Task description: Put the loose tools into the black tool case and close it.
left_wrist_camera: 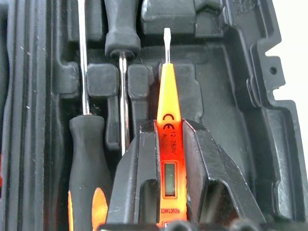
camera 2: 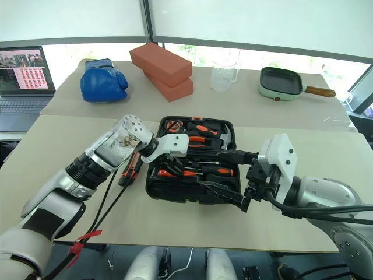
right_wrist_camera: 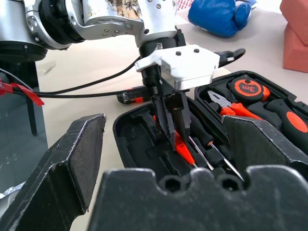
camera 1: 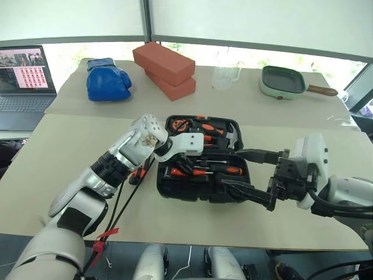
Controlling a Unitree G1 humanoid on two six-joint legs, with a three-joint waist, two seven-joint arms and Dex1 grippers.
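Note:
The black tool case [camera 1: 165, 188] lies open in the middle of the table. My left gripper [left_wrist_camera: 168, 126] points down into its near half, shut on a slim all-orange screwdriver [left_wrist_camera: 168, 98] whose tip sits low among the moulded slots. The right wrist view shows that gripper [right_wrist_camera: 174, 137] and the orange screwdriver [right_wrist_camera: 185, 151] from the side. Two black-and-orange screwdrivers [left_wrist_camera: 86, 159] lie in slots beside it. A black-and-orange utility knife [camera 2: 129, 169] rests on the table just left of the case. My right gripper [camera 1: 231, 169] hovers open at the case's right side, holding nothing.
The case's far half holds a round orange tape measure [camera 1: 180, 124], pliers and a hammer. At the back of the table are red bricks [camera 1: 166, 67], a blue boxing glove [camera 1: 108, 79], a glass jug [camera 1: 226, 73] and a green pan [camera 1: 282, 81]. A laptop [camera 1: 23, 81] stands far left.

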